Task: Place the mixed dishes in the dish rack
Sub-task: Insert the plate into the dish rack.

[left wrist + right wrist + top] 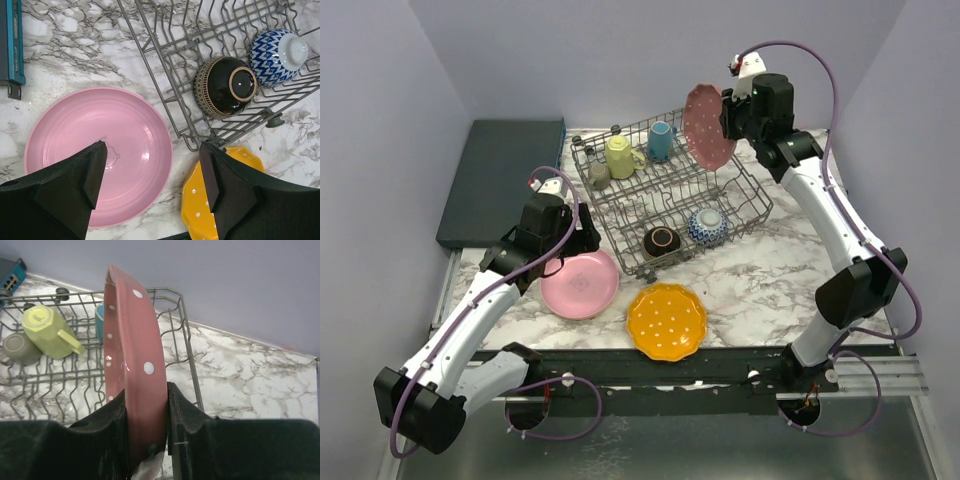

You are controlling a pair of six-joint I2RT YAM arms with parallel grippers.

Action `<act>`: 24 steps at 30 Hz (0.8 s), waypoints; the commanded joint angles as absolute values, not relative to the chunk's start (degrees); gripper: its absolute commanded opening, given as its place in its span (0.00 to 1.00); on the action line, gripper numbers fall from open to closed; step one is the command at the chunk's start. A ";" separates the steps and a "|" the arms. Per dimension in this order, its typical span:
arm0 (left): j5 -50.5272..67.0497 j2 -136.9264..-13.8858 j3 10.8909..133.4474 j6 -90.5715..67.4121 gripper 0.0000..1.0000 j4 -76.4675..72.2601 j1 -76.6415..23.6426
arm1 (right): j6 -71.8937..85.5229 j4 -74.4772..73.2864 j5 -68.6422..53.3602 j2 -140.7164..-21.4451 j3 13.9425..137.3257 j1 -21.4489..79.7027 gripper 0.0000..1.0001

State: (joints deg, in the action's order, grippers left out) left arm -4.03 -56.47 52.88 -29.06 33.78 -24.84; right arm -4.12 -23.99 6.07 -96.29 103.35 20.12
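Note:
The grey wire dish rack [745, 195] holds a yellow mug [620, 156], a blue mug [661, 140], a grey-green mug [599, 176], a brown bowl [662, 240] and a blue-white bowl [708, 226]. My right gripper [732, 115] is shut on a dark red white-dotted plate [707, 126], held on edge above the rack's far right corner; in the right wrist view the plate [135, 360] stands between my fingers. My left gripper [152, 175] is open above the pink plate [100, 150] on the table. The orange dotted plate [666, 320] lies near the front.
A dark teal slab [505, 175] lies at the back left beside the rack. Marble tabletop [790, 270] shows right of the rack. Purple walls enclose the back and sides. A black rail [650, 368] runs along the near edge.

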 commanded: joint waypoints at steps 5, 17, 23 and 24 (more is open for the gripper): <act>-3.63 -56.93 52.10 -27.60 0.81 32.95 -23.74 | -10.92 -8.88 10.86 -98.43 100.75 19.52 0.00; -2.56 -58.13 52.21 -27.34 0.80 32.93 -21.83 | -14.93 -2.34 12.49 -103.43 96.95 19.31 0.00; -2.02 -58.44 52.32 -27.25 0.80 32.96 -20.66 | -17.94 1.27 15.90 -105.32 95.61 19.25 0.00; -1.86 -58.48 52.33 -27.12 0.80 32.95 -20.57 | -18.31 1.72 16.39 -105.69 95.62 19.17 0.00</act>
State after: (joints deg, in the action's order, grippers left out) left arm -3.42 -58.19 52.58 -28.01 33.50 -21.30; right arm -15.40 -10.28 12.19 -105.84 95.00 19.49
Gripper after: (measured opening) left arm 0.805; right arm 0.297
